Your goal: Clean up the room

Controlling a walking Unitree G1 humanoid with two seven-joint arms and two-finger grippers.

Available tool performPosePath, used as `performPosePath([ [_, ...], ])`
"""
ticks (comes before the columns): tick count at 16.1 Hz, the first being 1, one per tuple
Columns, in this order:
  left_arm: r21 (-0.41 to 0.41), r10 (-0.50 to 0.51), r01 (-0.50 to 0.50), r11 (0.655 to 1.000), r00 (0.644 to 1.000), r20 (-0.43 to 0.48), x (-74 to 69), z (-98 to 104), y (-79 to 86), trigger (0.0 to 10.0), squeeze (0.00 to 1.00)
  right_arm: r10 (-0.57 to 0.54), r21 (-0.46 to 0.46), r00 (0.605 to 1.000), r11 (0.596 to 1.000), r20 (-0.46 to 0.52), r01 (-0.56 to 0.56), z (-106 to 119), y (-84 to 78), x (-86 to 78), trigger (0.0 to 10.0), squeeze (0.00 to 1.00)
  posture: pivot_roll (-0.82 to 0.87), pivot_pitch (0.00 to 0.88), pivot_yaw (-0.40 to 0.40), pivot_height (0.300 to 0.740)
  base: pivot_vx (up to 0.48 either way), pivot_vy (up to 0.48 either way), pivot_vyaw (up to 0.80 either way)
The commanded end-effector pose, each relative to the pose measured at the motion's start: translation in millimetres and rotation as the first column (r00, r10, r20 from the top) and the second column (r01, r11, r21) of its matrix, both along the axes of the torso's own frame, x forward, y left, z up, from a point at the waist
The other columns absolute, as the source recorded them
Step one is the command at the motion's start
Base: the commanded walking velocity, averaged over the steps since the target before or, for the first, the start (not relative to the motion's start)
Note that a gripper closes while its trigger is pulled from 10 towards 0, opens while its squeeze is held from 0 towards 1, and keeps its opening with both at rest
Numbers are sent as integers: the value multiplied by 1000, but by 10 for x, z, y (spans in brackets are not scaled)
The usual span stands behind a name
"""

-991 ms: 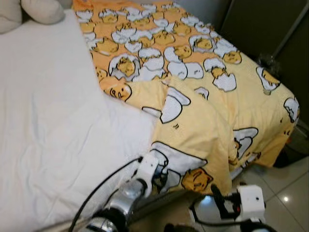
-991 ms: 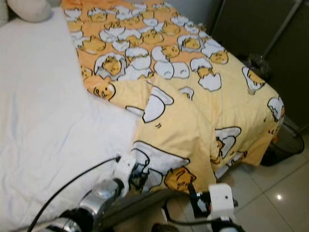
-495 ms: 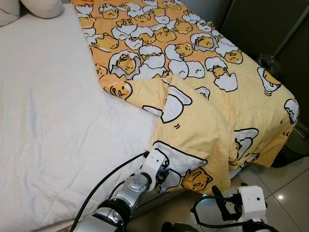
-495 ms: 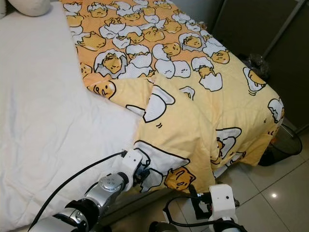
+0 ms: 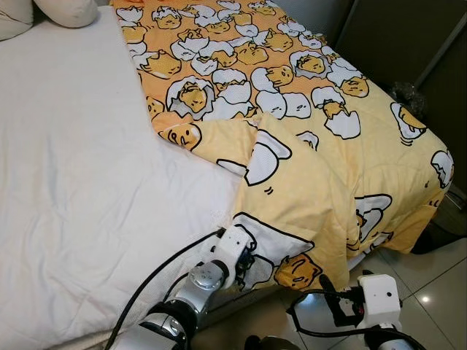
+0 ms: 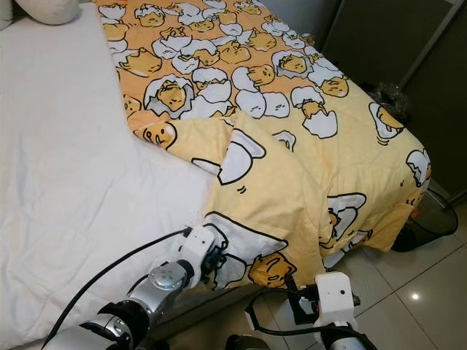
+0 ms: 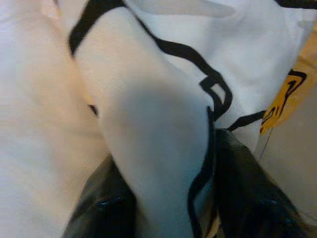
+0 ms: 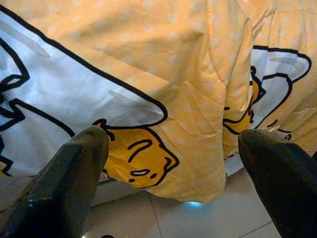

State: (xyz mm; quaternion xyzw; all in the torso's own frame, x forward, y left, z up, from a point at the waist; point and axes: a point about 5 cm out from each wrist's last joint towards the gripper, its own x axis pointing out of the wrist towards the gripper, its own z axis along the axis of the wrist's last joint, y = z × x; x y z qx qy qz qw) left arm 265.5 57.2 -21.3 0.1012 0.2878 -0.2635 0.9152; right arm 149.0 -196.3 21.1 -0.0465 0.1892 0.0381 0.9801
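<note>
A white sheet (image 5: 80, 182) covers the left part of the bed, bare and lightly wrinkled, with pale pillows (image 5: 44, 11) at its far corner. To the right of it lies the blanket (image 5: 306, 146), yellow and orange with a cartoon print of white eggshells and yolk faces outlined in black. It covers the right half of the bed and hangs over the near and right edges toward the tiled floor (image 5: 430, 284). Its near left corner is folded back on itself in a loose flap, with one ridge running from the fold toward the foot of the bed.

The left gripper (image 5: 244, 264) is at the blanket's lower hem, near the edge of the mattress. The left wrist view shows what the head views cannot: a fold of the white, black-lined cloth lies between the two black fingers (image 7: 106, 208), which still stand apart.

The right gripper (image 5: 330, 290) hangs lower and to the right, just short of the hanging hem and above the tiles. In the right wrist view its fingers (image 8: 74, 173) stand wide apart with nothing between them, framing a yolk face on the drooping cloth.

At the far right, past the foot of the bed, a dark wire basket (image 6: 430, 219) stands on the floor against dark cupboard doors (image 5: 394, 36); I cannot tell what is in it.
</note>
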Motion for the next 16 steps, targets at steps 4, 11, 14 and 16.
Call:
performPosePath([
  [4,1,-5,5,1000,1000,-4,25,16,-4,0,0,82,99,996,992,-46,-77,-42,108,-35,10000,0,-104,86,-74,740,0,0,0],
  [11,13,-55,55,998,998,17,10,22,-35,0,0,65,118,997,991,-48,-59,-70,91,-16,10000,0,-114,62,-53,740,0,0,0],
  [14,-13,-53,53,998,999,-3,-30,-3,-58,10000,0,51,115,998,992,-42,-46,-60,83,-7,10000,0,-120,59,-50,740,0,0,0],
  [16,-20,-49,49,999,999,13,-32,2,-50,10000,0,62,113,997,992,-47,-57,-74,102,-16,10000,0,-114,51,-49,740,0,0,0],
])
